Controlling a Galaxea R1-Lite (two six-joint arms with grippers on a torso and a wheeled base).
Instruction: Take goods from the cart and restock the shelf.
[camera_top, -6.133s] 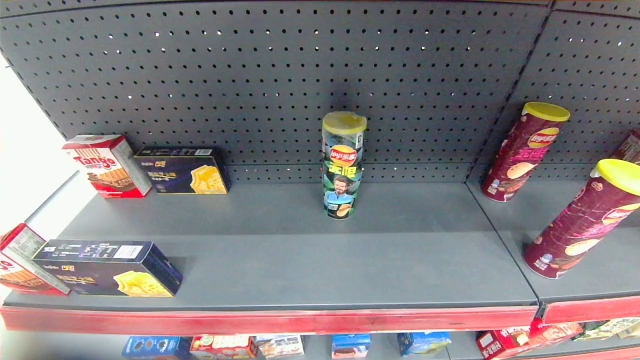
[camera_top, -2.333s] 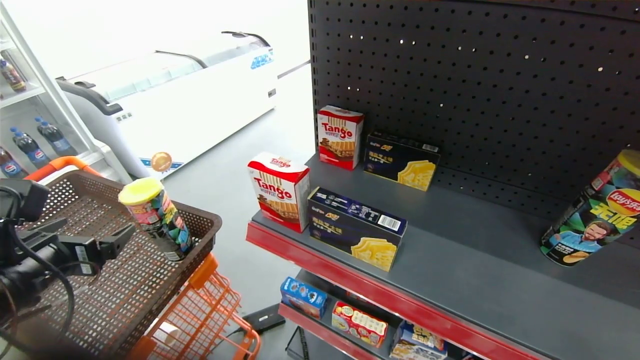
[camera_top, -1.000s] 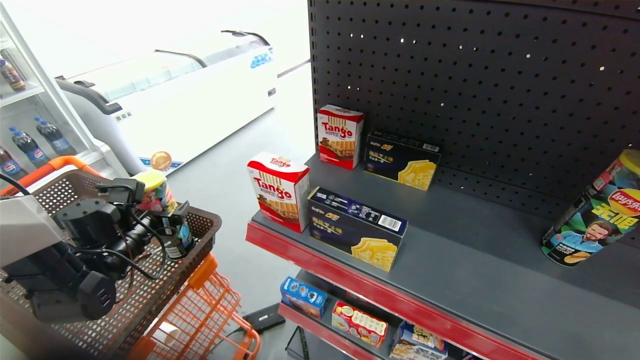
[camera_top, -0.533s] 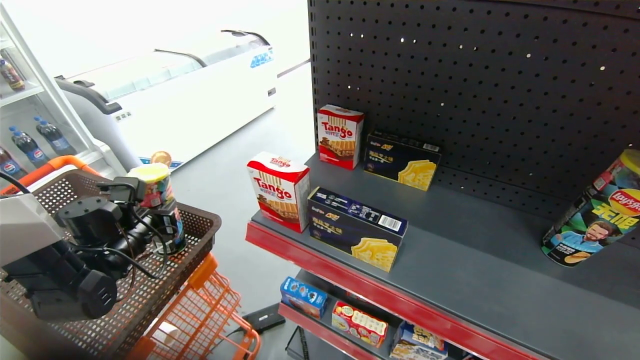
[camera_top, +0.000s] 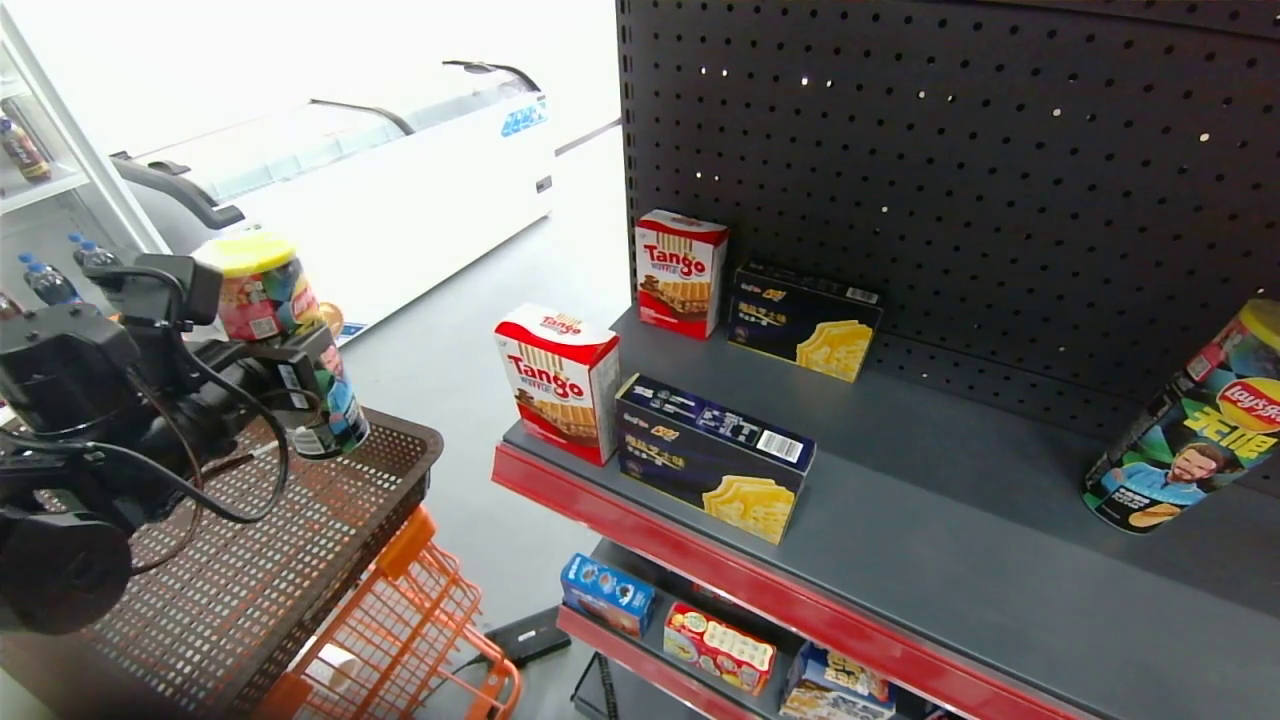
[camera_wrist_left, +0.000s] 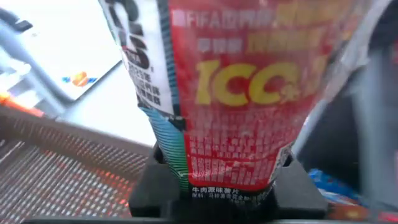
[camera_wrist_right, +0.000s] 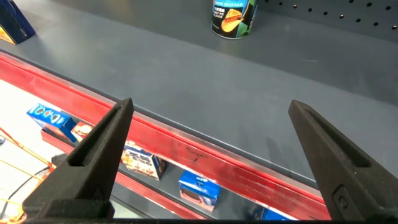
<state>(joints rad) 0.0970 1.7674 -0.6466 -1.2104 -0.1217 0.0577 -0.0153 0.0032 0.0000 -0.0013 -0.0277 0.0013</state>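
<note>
your left gripper (camera_top: 255, 335) is clamped on the can (camera_top: 258, 290), one finger (camera_top: 300, 372) pressed on each side of its middle. the can is tilted with its yellow lid up, and it hangs above the cart (camera_top: 405, 470), whose mesh lies below the fingers. your right gripper (camera_wrist_right: 208, 115) is spread wide over the shelf (camera_wrist_right: 261, 87) front lip. a second can (camera_wrist_right: 233, 15) stands on the shelf, well beyond the fingertips.

Shop aisle, far end bright and washed out.
Smooth grey floor (camera_top: 470, 330) runs back to a long white chest freezer (camera_top: 380, 190) with a curved glass lid. At the left edge stands a white-framed drinks cooler (camera_top: 40, 188) with dark bottles (camera_top: 45, 283) inside. Light is strong, coming from the far side.
</note>
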